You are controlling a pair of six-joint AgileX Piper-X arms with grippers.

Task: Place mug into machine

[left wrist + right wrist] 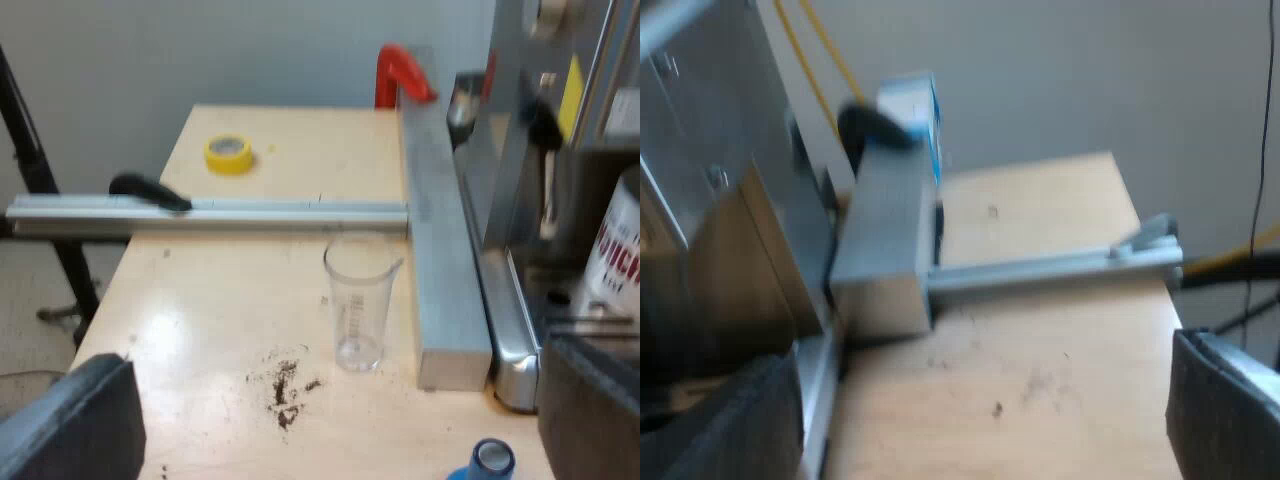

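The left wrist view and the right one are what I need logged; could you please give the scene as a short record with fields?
mug: white, red lettering, at the machine front
glass: upright on the table, looks empty
coffee grounds: spilled on the table by the glass
tamper: blue, close to the left claw
left claw: open, empty, above the table
right claw: open, empty, above the table beside the machine

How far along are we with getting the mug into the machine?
Looks mostly done: the mug stands at the front of the espresso machine, on its tray as far as I can tell. In hand: nothing. The left hand is open beside the mug, and the right hand is open over the table. Left: probably just backing the left hand away.
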